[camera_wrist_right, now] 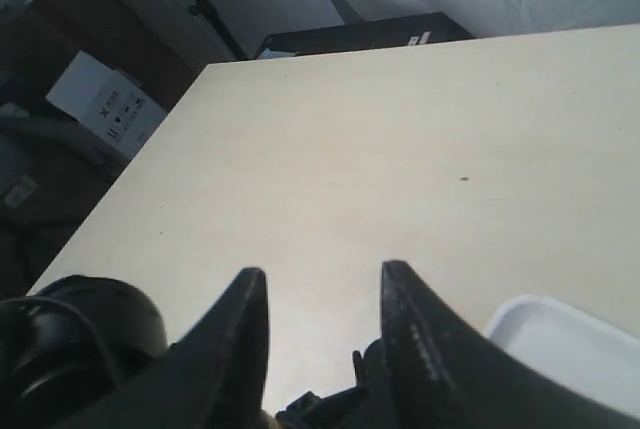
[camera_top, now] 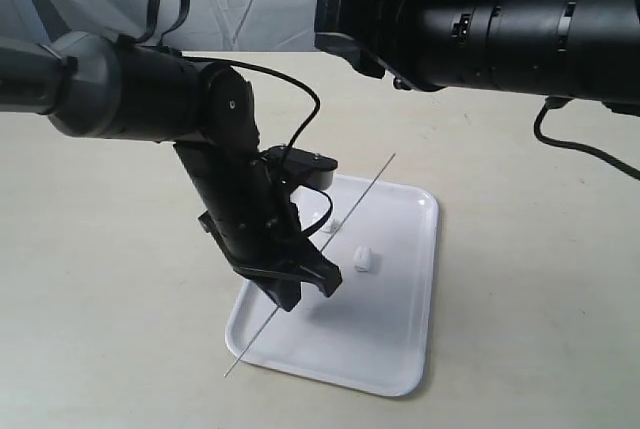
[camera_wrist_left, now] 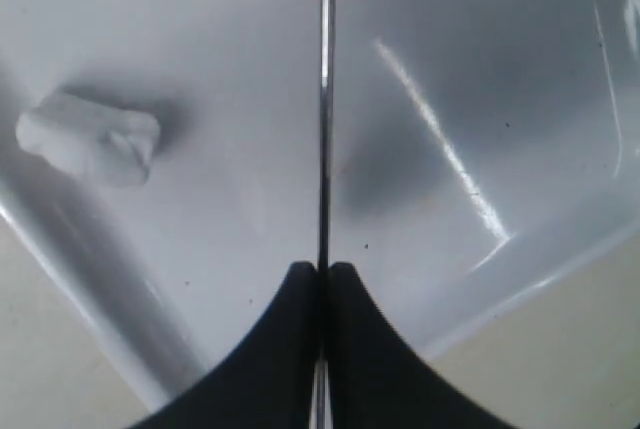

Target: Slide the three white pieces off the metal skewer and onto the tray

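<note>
Over the near end of the tray (camera_top: 385, 344) the left fingers (camera_wrist_left: 285, 349) clamp the slanting metal skewer (camera_wrist_left: 324, 149). Beyond, one white piece (camera_top: 365, 257) lies loose on the tray, another white piece (camera_top: 335, 224) just beside the skewer. Farther, high up, the right fingers (camera_wrist_right: 242, 339) gape empty.

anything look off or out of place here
Nothing spilled or damaged. The metal skewer, pinched in the left gripper, slants over the tray with its low tip past the rim. Only two white pieces show on the tray; a third is not visible.
</note>
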Tool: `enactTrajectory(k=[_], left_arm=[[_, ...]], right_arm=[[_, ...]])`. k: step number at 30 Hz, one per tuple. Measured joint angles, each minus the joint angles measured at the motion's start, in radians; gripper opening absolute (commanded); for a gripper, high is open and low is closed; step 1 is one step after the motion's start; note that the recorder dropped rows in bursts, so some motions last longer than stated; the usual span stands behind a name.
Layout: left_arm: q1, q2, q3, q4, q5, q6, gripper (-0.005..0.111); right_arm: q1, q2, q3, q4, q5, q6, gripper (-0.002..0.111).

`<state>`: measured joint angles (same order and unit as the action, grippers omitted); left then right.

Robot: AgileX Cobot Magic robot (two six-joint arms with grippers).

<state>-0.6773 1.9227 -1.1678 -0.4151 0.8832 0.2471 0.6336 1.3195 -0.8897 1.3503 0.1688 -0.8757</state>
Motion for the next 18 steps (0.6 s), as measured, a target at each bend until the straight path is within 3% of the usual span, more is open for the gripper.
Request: enactTrajectory(k=[11,18], left_arm=[[0.000,0.020,-0.016,-0.004,-0.027,0.024,0.004],[0.000,0.020,-0.016,-0.002,-0.023,0.044,0.037]], right_arm=[[0.000,-0.040,0.000,-0.058,0.010,0.011,0.037],[0.000,-0.042,0.000,-0.060,0.030,0.019,0.037]])
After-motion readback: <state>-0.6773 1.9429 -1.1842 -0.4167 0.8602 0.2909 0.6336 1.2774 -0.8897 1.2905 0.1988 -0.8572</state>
